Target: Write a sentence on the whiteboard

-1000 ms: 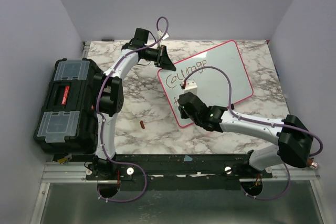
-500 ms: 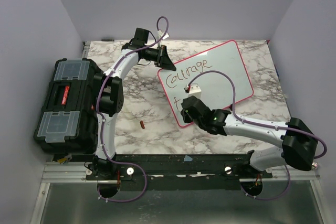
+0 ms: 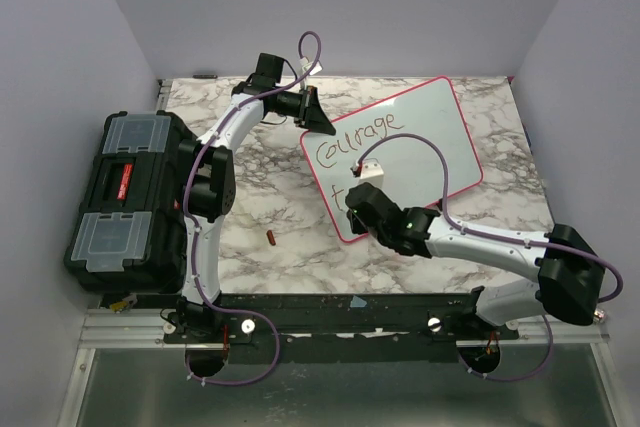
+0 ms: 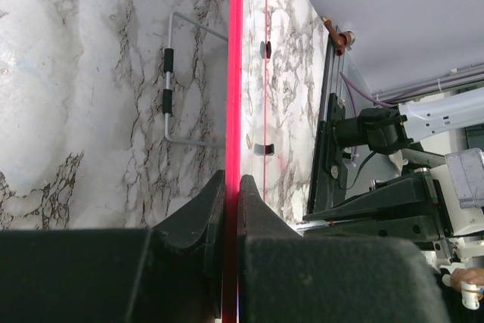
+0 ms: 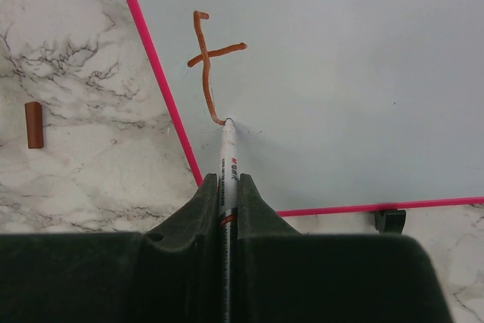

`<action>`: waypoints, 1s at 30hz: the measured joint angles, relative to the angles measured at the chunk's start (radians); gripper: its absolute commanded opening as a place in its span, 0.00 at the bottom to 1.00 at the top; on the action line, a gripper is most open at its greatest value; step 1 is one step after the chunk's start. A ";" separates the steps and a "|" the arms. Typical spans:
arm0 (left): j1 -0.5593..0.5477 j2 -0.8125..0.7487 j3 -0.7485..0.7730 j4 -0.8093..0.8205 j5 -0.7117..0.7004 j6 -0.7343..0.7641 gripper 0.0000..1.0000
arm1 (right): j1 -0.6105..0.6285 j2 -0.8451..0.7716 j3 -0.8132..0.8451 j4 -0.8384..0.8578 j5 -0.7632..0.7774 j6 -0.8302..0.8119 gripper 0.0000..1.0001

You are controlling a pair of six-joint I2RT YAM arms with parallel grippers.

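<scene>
On the whiteboard (image 3: 430, 137), upper middle of the overhead view, the handwritten sentence (image 3: 355, 139) reads "Courage" on its first line. Below it, near the board's lower left corner in the right wrist view, stands a single "t" (image 5: 205, 58). Small print on the marker (image 5: 228, 168) and the red label (image 3: 123, 179) on the toolbox (image 3: 150, 205) are too small to read.

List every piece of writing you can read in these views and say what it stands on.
"Courage": handwritten lettering, first line on the whiteboard.
"t": a lone letter starting the second line, with the tip of the marker at its foot.
Print on the marker barrel: too small to read.
Red label on the black toolbox: too small to read.
</scene>
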 measured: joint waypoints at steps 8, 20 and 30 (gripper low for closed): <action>0.000 0.000 0.000 -0.003 0.000 -0.009 0.00 | -0.001 0.017 0.063 -0.050 0.067 -0.051 0.01; 0.000 0.000 0.000 -0.003 -0.001 -0.012 0.00 | -0.001 -0.013 0.112 -0.075 0.127 -0.123 0.01; 0.000 0.000 0.000 -0.003 -0.001 -0.012 0.00 | -0.029 -0.003 0.124 -0.070 0.133 -0.139 0.01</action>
